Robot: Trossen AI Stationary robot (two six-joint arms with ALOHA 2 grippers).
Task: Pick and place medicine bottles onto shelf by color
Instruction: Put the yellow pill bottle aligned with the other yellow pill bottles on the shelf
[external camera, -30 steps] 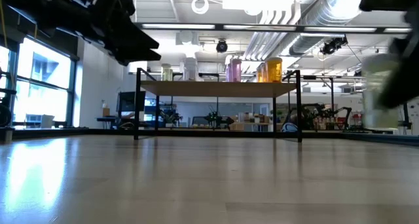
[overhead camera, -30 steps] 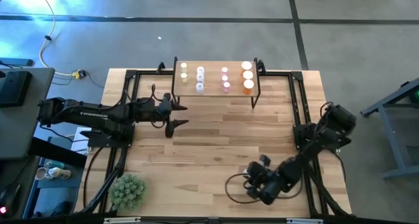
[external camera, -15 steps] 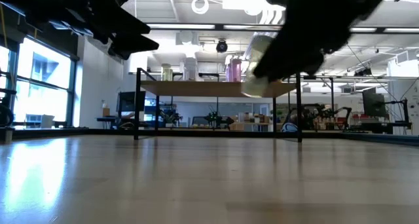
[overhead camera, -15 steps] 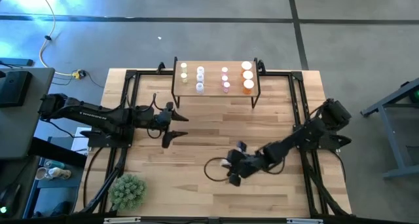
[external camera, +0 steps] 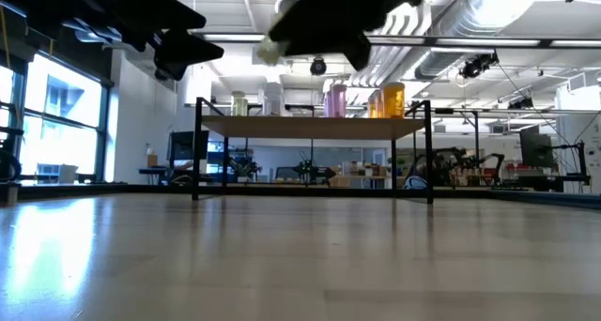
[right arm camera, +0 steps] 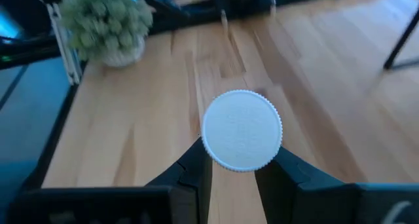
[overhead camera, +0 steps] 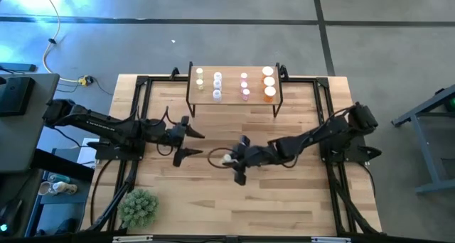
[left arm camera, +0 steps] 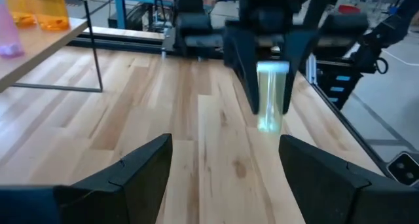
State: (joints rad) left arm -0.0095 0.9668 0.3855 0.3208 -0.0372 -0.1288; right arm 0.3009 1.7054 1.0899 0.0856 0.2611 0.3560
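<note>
1. My right gripper [overhead camera: 232, 160] is over the middle of the table [overhead camera: 298, 200], clamped on a yellow-green bottle [left arm camera: 271, 96] with a white cap [right arm camera: 241, 130], held clear of the wood.
2. My left gripper [overhead camera: 186, 142] hangs just beside it, fingers [left arm camera: 124, 175] spread apart, holding nothing.
3. The shelf [overhead camera: 231, 96] at the table's far edge carries the other bottles [overhead camera: 244, 85] in rows.
4. A plant [overhead camera: 138, 207] sits at the near left corner.
</note>
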